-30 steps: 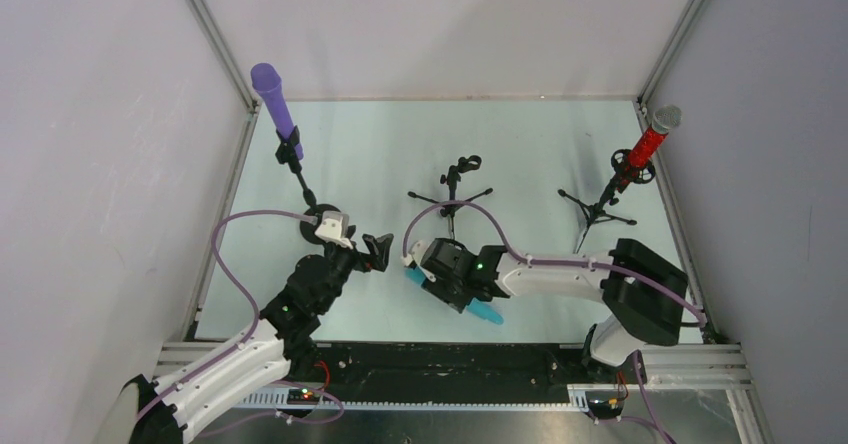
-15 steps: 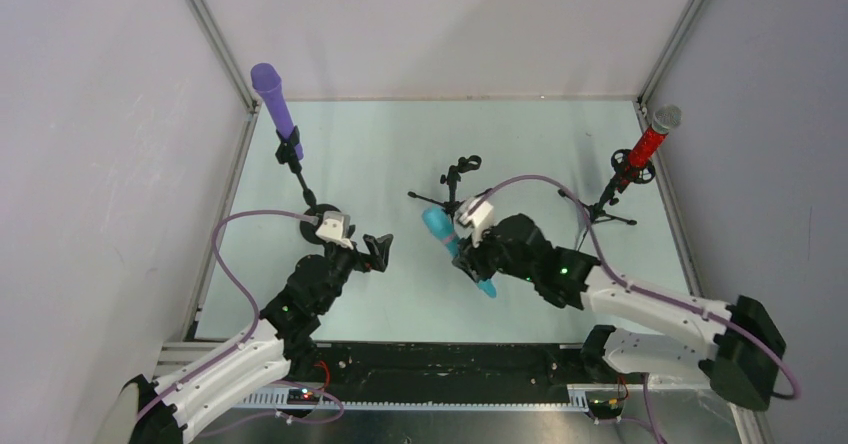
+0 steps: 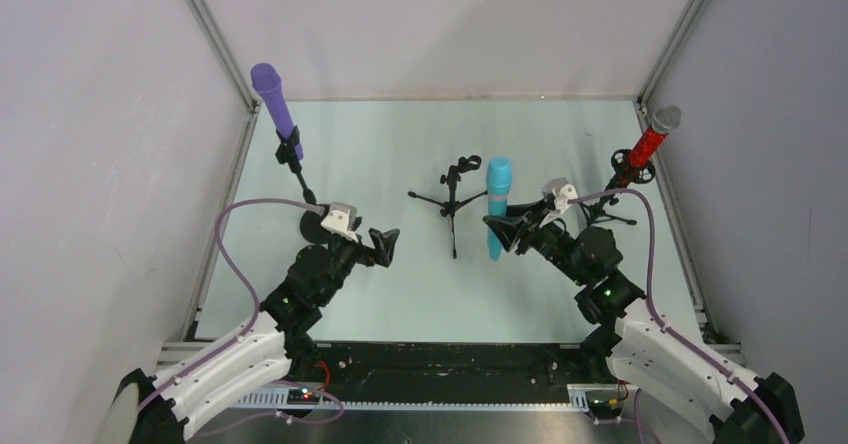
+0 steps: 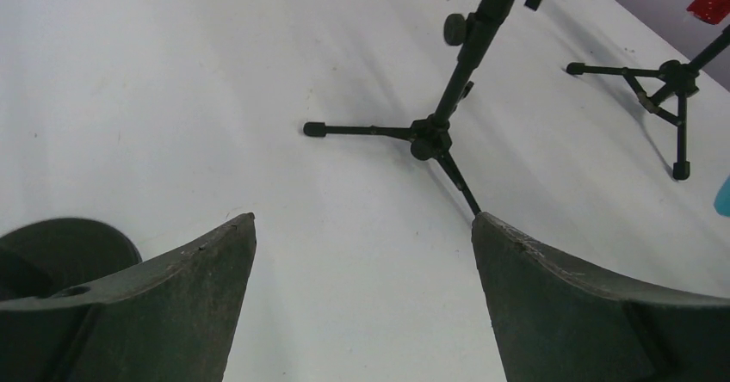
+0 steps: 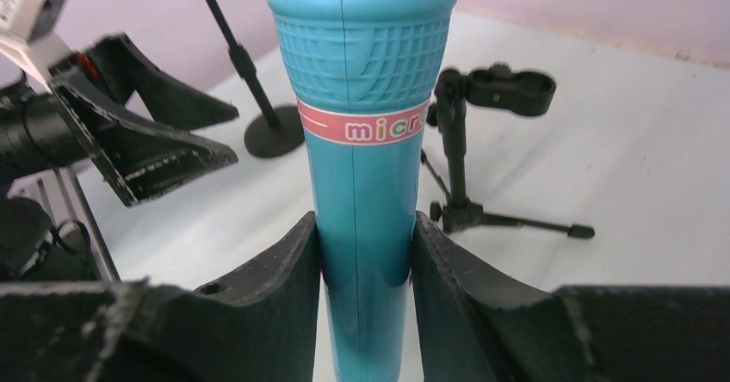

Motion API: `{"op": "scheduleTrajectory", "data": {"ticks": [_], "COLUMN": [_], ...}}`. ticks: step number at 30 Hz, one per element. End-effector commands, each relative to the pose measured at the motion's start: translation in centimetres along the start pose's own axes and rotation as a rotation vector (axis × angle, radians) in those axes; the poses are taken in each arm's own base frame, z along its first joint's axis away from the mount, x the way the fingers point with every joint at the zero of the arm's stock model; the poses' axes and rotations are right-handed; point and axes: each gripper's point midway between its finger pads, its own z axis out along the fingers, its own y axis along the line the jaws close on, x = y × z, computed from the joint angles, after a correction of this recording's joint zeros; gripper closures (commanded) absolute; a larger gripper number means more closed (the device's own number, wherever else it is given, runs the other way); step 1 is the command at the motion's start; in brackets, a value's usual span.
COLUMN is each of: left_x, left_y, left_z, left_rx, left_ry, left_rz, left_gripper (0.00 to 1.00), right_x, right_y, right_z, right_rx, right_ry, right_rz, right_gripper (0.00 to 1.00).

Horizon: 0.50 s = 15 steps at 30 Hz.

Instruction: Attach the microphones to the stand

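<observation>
My right gripper [image 3: 497,227] [image 5: 365,231] is shut on the lower body of the teal-blue microphone [image 3: 497,199] [image 5: 361,55]. It holds the microphone upright, head up, pink ring [image 5: 361,126] above the jaws. The microphone stands just right of the small middle tripod stand [image 3: 453,192] [image 5: 456,158], whose clip [image 3: 466,166] [image 5: 504,89] is empty. The purple microphone [image 3: 272,99] sits in the left stand. The red microphone [image 3: 648,144] sits in the right stand. My left gripper [image 3: 386,245] [image 4: 361,227] hangs open and empty, left of the middle stand [image 4: 448,107].
The left stand's round base [image 3: 316,226] [image 4: 64,244] lies just behind my left gripper. The right tripod's legs [image 3: 597,212] [image 4: 670,81] spread close behind my right arm. White walls with metal frame posts [image 3: 212,39] close in the table.
My right arm swung from low over the near table, microphone lying flat, up and to the right; the microphone now stands upright beside the middle stand. The left gripper edged slightly right.
</observation>
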Motion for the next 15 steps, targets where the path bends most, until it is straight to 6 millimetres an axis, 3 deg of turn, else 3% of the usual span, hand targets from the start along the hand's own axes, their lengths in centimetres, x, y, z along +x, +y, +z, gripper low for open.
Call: {"op": "scheduleTrajectory", "data": {"ticks": [1, 6, 10, 15], "left_x": [-4.1, -6.1, -8.9, -10.9], "left_y": [-1.7, -2.4, -2.6, -2.9], "left_z": [0.7, 1.7, 2.3, 3.0], "left_rx": [0.064, 0.072, 0.050, 0.039], "left_ry": [-0.082, -0.112, -0.164, -0.195], "left_rz": [0.026, 0.037, 0.025, 0.007], "left_gripper": [0.02, 0.02, 0.02, 0.02], "right_x": [-5.9, -7.1, -8.0, -8.0], "right_y": [1.2, 0.8, 0.6, 0.4], "right_z": [-0.4, -0.7, -0.9, -0.9], "right_rx": [-0.072, -0.074, -0.071, -0.062], "right_ry": [-0.234, -0.281, -0.314, -0.315], "right_rz": [0.000, -0.008, -0.022, -0.022], "right_gripper": [0.80, 0.80, 0.81, 0.82]}}
